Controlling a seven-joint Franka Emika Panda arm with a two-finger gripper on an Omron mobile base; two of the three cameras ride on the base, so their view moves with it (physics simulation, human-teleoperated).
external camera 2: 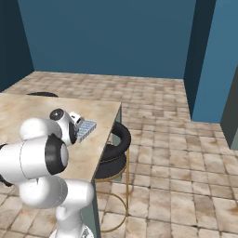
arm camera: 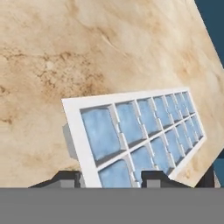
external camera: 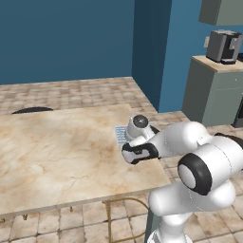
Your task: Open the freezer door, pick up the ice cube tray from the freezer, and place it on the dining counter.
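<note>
So my gripper (arm camera: 113,179) was down low over the dining counter (external camera: 57,152), near its right edge; in the hand view the two dark fingertips (arm camera: 68,178) sat either side of the near end of the ice cube tray (arm camera: 135,135), with the white rim running right between them; they were wide open, not closed on that rim. The tray itself was over the beige marbled slab, its pale blue cubes all in their grid, two rows deep; it looked tilted in that view, but I couldn't tell if it was flat on the surface or a bit off it. From the left base view my arm covered most of it, just a corner of the tray (external camera: 120,134) peeking out beside the wrist; from the right base view the tray (external camera 2: 85,128) stuck out past the hand toward the counter's edge, with a black round stool (external camera 2: 116,148) tucked just below that edge.
</note>
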